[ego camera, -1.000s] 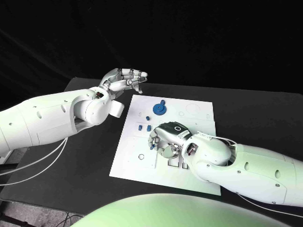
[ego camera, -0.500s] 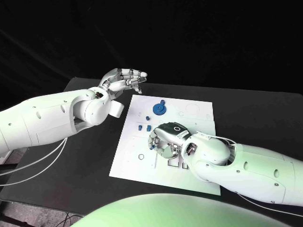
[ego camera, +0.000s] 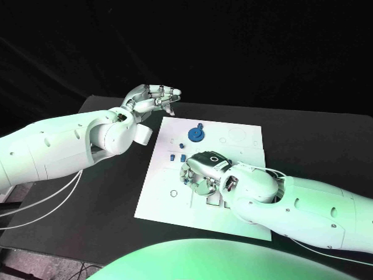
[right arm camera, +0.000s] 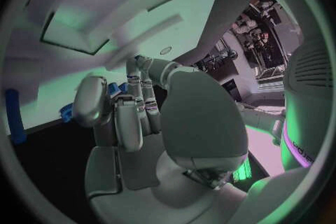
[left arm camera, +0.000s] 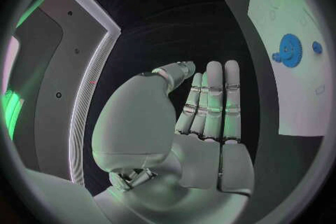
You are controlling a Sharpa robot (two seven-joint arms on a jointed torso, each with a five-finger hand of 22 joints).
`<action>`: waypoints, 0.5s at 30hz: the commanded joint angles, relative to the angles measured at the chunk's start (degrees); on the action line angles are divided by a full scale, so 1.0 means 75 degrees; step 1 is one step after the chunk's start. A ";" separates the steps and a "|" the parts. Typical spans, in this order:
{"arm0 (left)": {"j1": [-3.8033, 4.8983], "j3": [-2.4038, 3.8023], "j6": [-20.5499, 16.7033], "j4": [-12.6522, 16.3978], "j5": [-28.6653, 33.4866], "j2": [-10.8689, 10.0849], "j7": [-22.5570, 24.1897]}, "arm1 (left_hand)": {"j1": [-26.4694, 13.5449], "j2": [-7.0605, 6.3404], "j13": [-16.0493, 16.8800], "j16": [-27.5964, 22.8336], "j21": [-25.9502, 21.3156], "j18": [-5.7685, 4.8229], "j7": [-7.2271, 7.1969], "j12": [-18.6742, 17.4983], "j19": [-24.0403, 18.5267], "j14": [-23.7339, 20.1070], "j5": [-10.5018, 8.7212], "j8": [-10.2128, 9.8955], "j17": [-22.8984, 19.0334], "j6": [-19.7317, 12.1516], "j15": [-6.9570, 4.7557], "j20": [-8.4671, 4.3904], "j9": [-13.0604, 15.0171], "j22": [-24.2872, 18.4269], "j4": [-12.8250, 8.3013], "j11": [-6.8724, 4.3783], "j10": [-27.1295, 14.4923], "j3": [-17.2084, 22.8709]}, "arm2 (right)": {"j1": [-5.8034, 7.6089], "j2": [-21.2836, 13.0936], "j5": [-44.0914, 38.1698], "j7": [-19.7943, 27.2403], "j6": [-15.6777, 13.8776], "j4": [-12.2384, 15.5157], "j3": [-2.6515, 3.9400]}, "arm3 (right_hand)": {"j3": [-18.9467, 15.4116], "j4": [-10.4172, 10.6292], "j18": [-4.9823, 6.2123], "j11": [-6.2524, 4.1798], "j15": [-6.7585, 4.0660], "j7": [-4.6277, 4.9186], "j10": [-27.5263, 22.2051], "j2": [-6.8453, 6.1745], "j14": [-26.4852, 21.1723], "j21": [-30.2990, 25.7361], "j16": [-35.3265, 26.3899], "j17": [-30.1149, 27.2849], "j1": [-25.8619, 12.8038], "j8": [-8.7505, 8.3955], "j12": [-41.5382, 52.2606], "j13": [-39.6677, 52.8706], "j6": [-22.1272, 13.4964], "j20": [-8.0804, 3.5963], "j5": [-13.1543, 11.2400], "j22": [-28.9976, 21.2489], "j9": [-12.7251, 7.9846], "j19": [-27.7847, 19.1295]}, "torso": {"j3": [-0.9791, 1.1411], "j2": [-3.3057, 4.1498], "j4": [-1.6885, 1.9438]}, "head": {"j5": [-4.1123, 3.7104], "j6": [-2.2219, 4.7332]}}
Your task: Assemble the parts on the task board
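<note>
The white task board (ego camera: 237,137) lies in the middle of the black table. A blue gear (ego camera: 197,135) with a small blue part (ego camera: 201,125) beside it stands near the board's far edge, also visible as the gear (left arm camera: 288,49) in the left wrist view. Two small blue parts (ego camera: 176,157) sit further in. My right hand (ego camera: 205,172) is low over the board's middle with its fingers curled down. A small blue part (right arm camera: 113,88) shows pinched between its thumb and a finger. My left hand (ego camera: 153,98) is raised beyond the board's far left corner, fingers (left arm camera: 213,101) straight, holding nothing.
A long blue part (right arm camera: 13,115) and another blue part (right arm camera: 66,112) lie on the board close to my right hand. Printed outlines mark the board's near half (ego camera: 165,201). Black table surrounds the board on every side.
My right hand has crept slightly toward the board's left side, staying low over it. My left hand has not moved.
</note>
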 commanded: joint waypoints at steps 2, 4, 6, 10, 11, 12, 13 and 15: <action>0.0006 0.0005 0.0115 0.0024 -0.0033 0.0004 0.0008 | 0.0050 -0.0022 -0.0007 -0.0044 -0.0012 0.0099 -0.0019 -0.0019 0.0010 0.0012 0.0040 -0.0023 -0.0009 -0.0049 0.0053 0.0032 -0.0007 0.0008 -0.0031 -0.0018 -0.0048 -0.0007 | -0.0015 0.0038 -0.0009 -0.0179 0.0143 -0.0049 -0.0016 | -0.0122 0.0002 -0.0089 0.0046 0.0093 0.0039 -0.0083 -0.0065 0.0362 -0.0072 0.0014 0.0004 -0.0166 -0.0135 -0.0039 -0.0002 -0.0213 0.0057 -0.0014 0.0283 -0.0048 -0.0027 | 0.0001 -0.0001 0.0002 | -0.0002 0.0001; 0.0006 0.0005 0.0125 0.0025 -0.0034 0.0001 -0.0004 | 0.0051 -0.0024 -0.0013 -0.0044 -0.0012 0.0099 -0.0018 -0.0024 0.0008 0.0011 0.0040 -0.0022 -0.0010 -0.0049 0.0054 0.0033 -0.0008 0.0008 -0.0033 -0.0016 -0.0051 -0.0008 | -0.0015 0.0038 -0.0011 -0.0225 0.0106 -0.0058 -0.0019 | -0.0170 -0.0005 -0.0090 0.0056 0.0103 0.0054 -0.0087 -0.0128 0.0364 -0.0065 0.0026 0.0019 -0.0219 -0.0241 -0.0032 0.0012 -0.0368 0.0074 -0.0010 0.0290 -0.0085 -0.0014 | 0.0000 -0.0003 -0.0003 | -0.0002 0.0001; 0.0006 0.0005 0.0134 0.0025 -0.0035 -0.0003 -0.0014 | 0.0052 -0.0026 -0.0016 -0.0045 -0.0012 0.0099 -0.0019 -0.0028 0.0007 0.0010 0.0040 -0.0022 -0.0010 -0.0050 0.0055 0.0033 -0.0008 0.0008 -0.0034 -0.0015 -0.0056 -0.0009 | -0.0015 0.0032 -0.0008 -0.0246 0.0069 -0.0056 -0.0020 | -0.0191 -0.0015 -0.0088 0.0050 0.0102 0.0036 -0.0095 -0.0166 0.0365 -0.0073 0.0035 0.0030 -0.0246 -0.0335 -0.0029 0.0023 -0.0507 0.0082 0.0006 0.0289 -0.0118 -0.0008 | 0.0006 0.0000 -0.0007 | 0.0006 0.0001; 0.0007 0.0005 0.0141 0.0026 -0.0036 -0.0005 -0.0025 | 0.0051 -0.0027 -0.0020 -0.0045 -0.0012 0.0099 -0.0018 -0.0034 0.0005 0.0008 0.0039 -0.0021 -0.0010 -0.0048 0.0056 0.0034 -0.0008 0.0008 -0.0035 -0.0013 -0.0063 -0.0010 | -0.0015 0.0009 0.0002 -0.0248 -0.0043 -0.0034 -0.0023 | -0.0232 -0.0010 -0.0080 0.0052 0.0103 0.0035 -0.0112 -0.0227 0.0358 -0.0115 0.0027 0.0000 -0.0299 -0.0404 -0.0028 0.0034 -0.0602 0.0087 0.0020 0.0271 -0.0140 -0.0016 | 0.0011 -0.0001 -0.0010 | 0.0007 0.0003; 0.0006 0.0005 0.0144 0.0026 -0.0036 -0.0006 -0.0028 | 0.0051 -0.0028 -0.0024 -0.0046 -0.0012 0.0099 -0.0018 -0.0038 0.0004 0.0007 0.0039 -0.0020 -0.0011 -0.0048 0.0057 0.0035 -0.0009 0.0008 -0.0036 -0.0012 -0.0069 -0.0011 | -0.0015 -0.0005 0.0004 -0.0245 -0.0072 -0.0019 -0.0023 | -0.0234 -0.0012 -0.0079 0.0051 0.0104 0.0034 -0.0112 -0.0231 0.0358 -0.0119 0.0029 0.0004 -0.0300 -0.0407 -0.0028 0.0035 -0.0607 0.0087 0.0021 0.0269 -0.0142 -0.0018 | 0.0012 -0.0001 -0.0009 | 0.0007 0.0005; 0.0006 0.0005 0.0147 0.0026 -0.0036 -0.0006 -0.0031 | 0.0051 -0.0030 -0.0028 -0.0047 -0.0013 0.0099 -0.0017 -0.0044 0.0002 0.0005 0.0039 -0.0022 -0.0011 -0.0052 0.0058 0.0036 -0.0010 0.0008 -0.0037 -0.0010 -0.0076 -0.0012 | -0.0015 -0.0018 0.0005 -0.0243 -0.0096 -0.0003 -0.0023 | -0.0241 -0.0014 -0.0078 0.0052 0.0103 0.0035 -0.0115 -0.0242 0.0357 -0.0126 0.0027 -0.0003 -0.0304 -0.0415 -0.0027 0.0037 -0.0617 0.0087 0.0022 0.0266 -0.0144 -0.0019 | 0.0013 0.0000 -0.0008 | 0.0007 0.0005; 0.0006 0.0005 0.0152 0.0026 -0.0037 -0.0006 -0.0035 | 0.0051 -0.0030 -0.0028 -0.0047 -0.0013 0.0099 -0.0017 -0.0044 0.0002 0.0005 0.0039 -0.0022 -0.0011 -0.0052 0.0058 0.0036 -0.0010 0.0008 -0.0037 -0.0010 -0.0076 -0.0012 | -0.0015 -0.0038 0.0007 -0.0238 -0.0126 0.0021 -0.0023 | -0.0249 -0.0017 -0.0079 0.0053 0.0104 0.0035 -0.0122 -0.0257 0.0357 -0.0123 0.0029 0.0000 -0.0310 -0.0424 -0.0027 0.0038 -0.0629 0.0088 0.0026 0.0268 -0.0146 -0.0016 | 0.0015 0.0000 -0.0007 | 0.0006 0.0005; 0.0006 0.0005 0.0161 0.0025 -0.0037 -0.0008 -0.0040 | 0.0052 -0.0033 -0.0034 -0.0048 -0.0013 0.0099 -0.0015 -0.0051 0.0000 0.0003 0.0039 -0.0024 -0.0012 -0.0058 0.0060 0.0038 -0.0012 0.0008 -0.0040 -0.0008 -0.0086 -0.0014 | -0.0015 -0.0085 0.0009 -0.0231 -0.0188 0.0073 -0.0024 | -0.0252 -0.0018 -0.0077 0.0053 0.0104 0.0035 -0.0125 -0.0263 0.0356 -0.0131 0.0028 -0.0002 -0.0312 -0.0428 -0.0027 0.0039 -0.0634 0.0088 0.0029 0.0265 -0.0147 -0.0018 | 0.0017 0.0000 -0.0006 | 0.0006 0.0003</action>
